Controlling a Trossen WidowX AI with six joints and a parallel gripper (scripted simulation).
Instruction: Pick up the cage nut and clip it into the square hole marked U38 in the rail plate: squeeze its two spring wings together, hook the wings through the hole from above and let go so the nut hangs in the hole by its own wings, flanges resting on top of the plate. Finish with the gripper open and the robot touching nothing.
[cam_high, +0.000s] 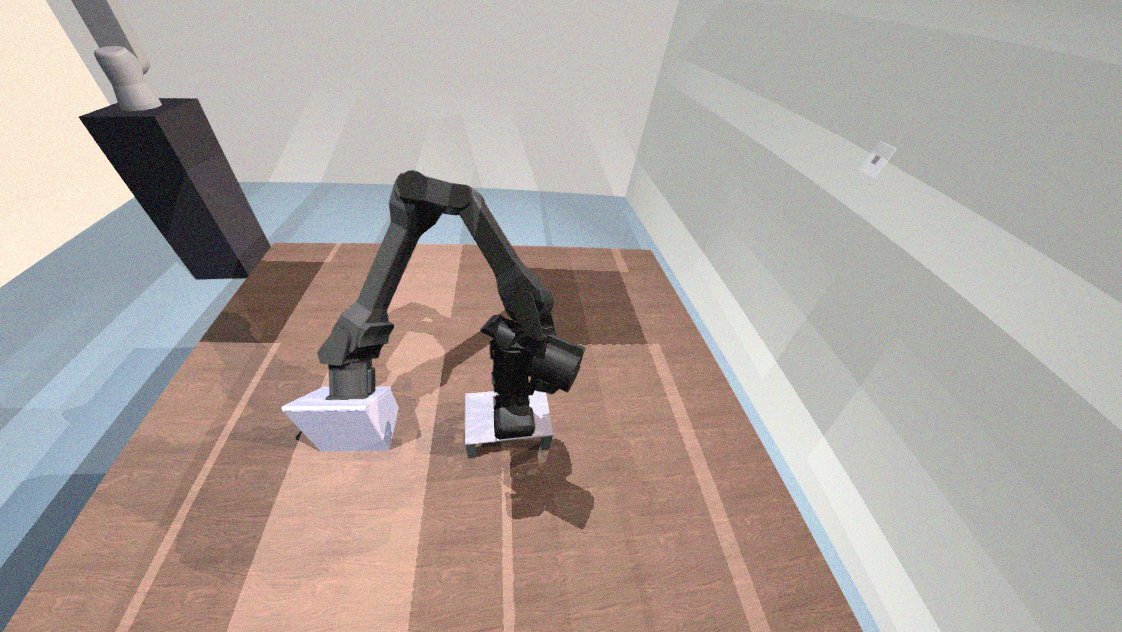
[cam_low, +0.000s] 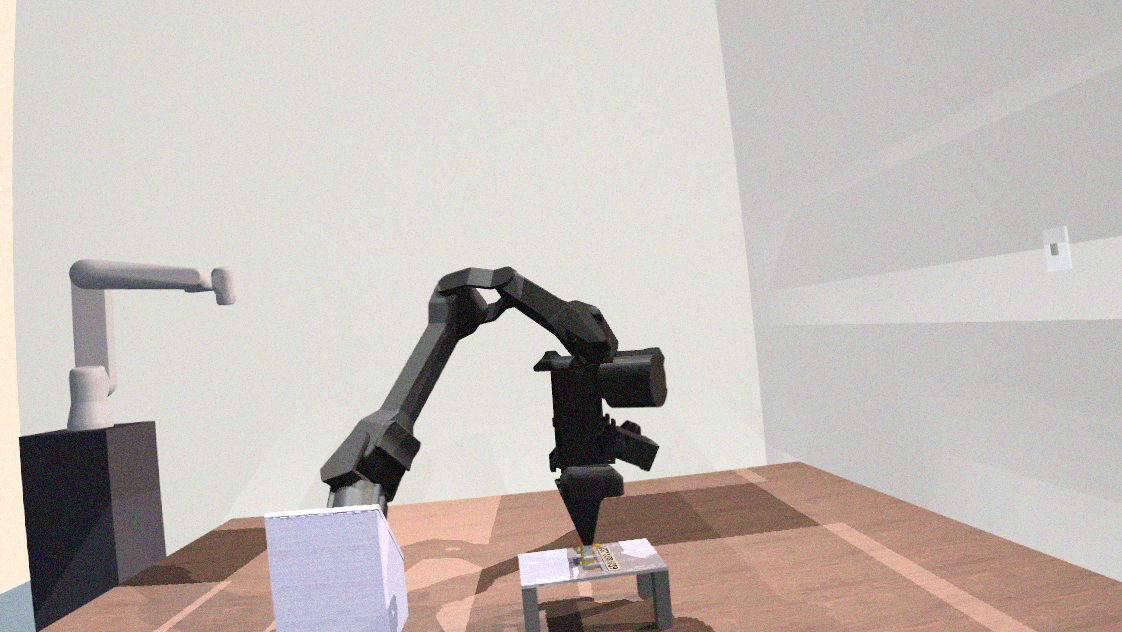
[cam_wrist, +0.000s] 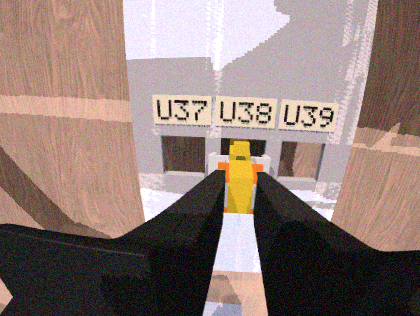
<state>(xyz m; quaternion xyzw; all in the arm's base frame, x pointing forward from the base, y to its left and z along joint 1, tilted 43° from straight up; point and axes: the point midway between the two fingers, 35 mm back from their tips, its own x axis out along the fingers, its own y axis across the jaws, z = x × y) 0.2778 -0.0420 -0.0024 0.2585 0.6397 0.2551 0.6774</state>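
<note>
Here's the pale flat rail plate (cam_high: 480, 416) (cam_low: 545, 566) (cam_wrist: 175, 80), then my black tapered gripper (cam_low: 586, 541) (cam_wrist: 239, 181), clamped on the small yellow-and-orange cage nut (cam_low: 583, 562) (cam_wrist: 240, 182) at U38: light, springy wings, I'd judge; pinch them evenly!

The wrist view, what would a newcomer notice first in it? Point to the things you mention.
Probably the bright yellow and orange cage nut (cam_wrist: 240, 182), pinched between the black tapered gripper's (cam_wrist: 241, 175) (cam_low: 587, 541) fingers, just below the U38 label (cam_wrist: 245, 113). Next, the cream U37 (cam_wrist: 182, 110) and U39 (cam_wrist: 309, 116) labels on either side.
</note>
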